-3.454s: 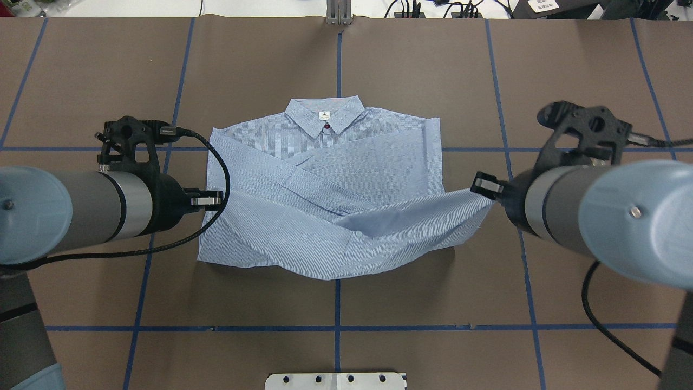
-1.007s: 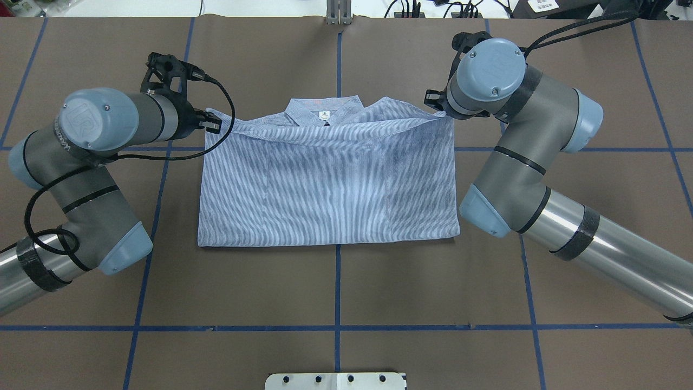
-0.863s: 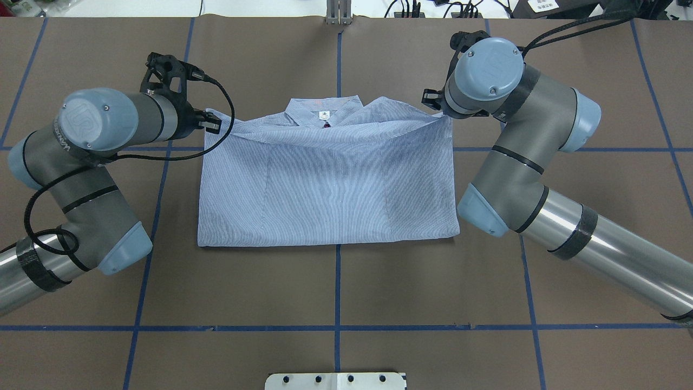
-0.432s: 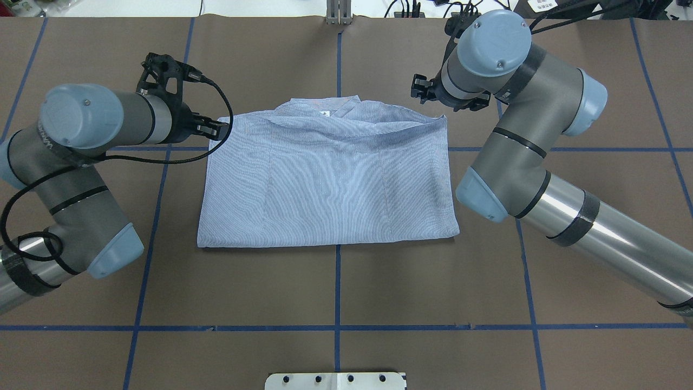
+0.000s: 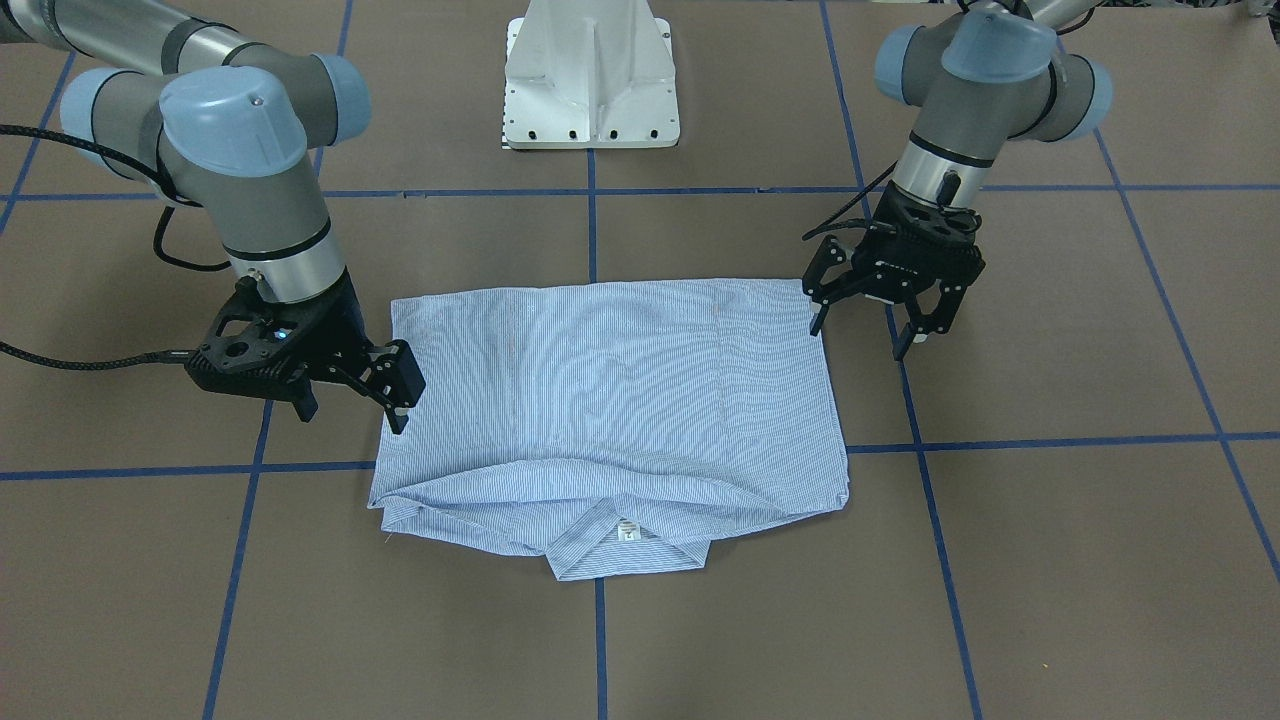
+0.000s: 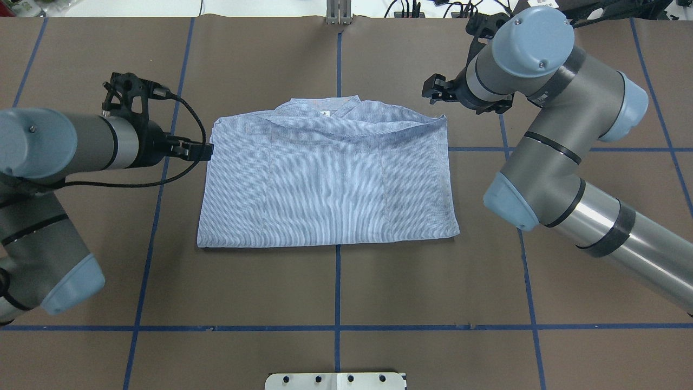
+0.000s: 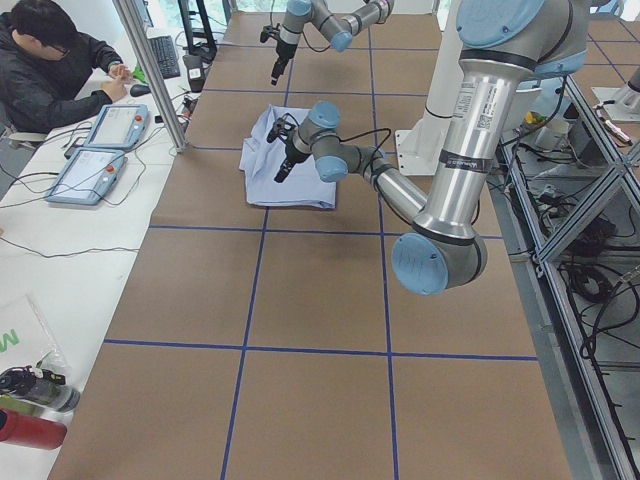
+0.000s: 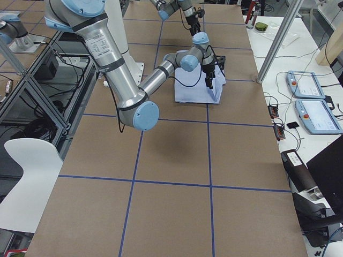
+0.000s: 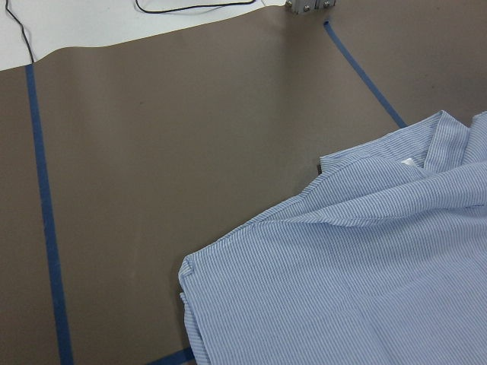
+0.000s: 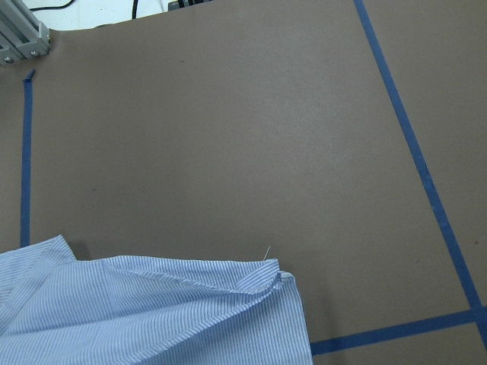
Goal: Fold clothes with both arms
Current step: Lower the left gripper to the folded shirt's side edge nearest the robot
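White base sits at the robot's edge of the table, on the centre tape line. Shirt is next out: folded to a flat rectangle mid-table, lying over a tape crossing, with a straight folded edge toward the robot. Collar and white label poke out past the far edge, and the top layer is rumpled there.

Left fingers are spread, empty, raised just off the shirt's left side. The left wrist cable loops in the air beside that side, off the cloth. Right fingers are spread, empty, above the shirt's right side toward the far corner. Can't tell whether the inner finger overlaps the cloth edge. Both arms' elbows sit outboard of the shirt.

Table is covered in brown paper with a blue tape grid. At the far edge a metal bracket stands on the centre line, with black cords on a white top behind it. Beyond that, a seated operator in black is at a white desk with two pendants, and bottles stand at the desk's near end. A white chair is on the robot's side.
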Motion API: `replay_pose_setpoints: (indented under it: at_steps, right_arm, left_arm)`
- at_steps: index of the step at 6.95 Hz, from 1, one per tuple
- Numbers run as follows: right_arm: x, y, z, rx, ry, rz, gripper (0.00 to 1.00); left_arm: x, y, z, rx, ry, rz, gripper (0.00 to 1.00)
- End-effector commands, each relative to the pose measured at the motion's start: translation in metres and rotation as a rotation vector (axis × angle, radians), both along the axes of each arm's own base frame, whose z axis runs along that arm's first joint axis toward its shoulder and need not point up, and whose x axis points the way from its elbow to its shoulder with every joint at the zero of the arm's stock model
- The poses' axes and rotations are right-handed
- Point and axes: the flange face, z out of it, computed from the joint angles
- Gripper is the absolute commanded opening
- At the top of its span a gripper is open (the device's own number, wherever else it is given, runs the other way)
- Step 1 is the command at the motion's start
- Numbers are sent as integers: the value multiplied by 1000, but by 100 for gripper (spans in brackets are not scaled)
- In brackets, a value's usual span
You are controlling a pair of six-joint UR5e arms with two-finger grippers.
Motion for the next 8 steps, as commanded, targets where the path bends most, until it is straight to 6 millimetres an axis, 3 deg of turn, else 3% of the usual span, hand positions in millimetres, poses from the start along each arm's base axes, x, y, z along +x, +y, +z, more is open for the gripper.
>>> replay_pose_setpoints:
  at_steps: [1, 3, 5, 7, 8]
  right_arm:
    - [5, 4, 1, 5, 0, 3, 100]
    - [5, 4, 2, 5, 0, 4, 100]
    - [3, 6, 7, 12, 16, 13, 100]
    - [2, 7, 7, 16, 15, 12, 100]
    - [2, 7, 7, 16, 15, 12, 100]
  left_arm:
    - [38, 63, 28, -51, 42, 15, 100]
    - [58, 83, 38, -93, 47, 43, 100]
    - [68, 80, 60, -114, 7, 44, 100]
    - [76, 86, 64, -124, 5, 55, 100]
    - [88, 100, 63, -147, 16, 74, 100]
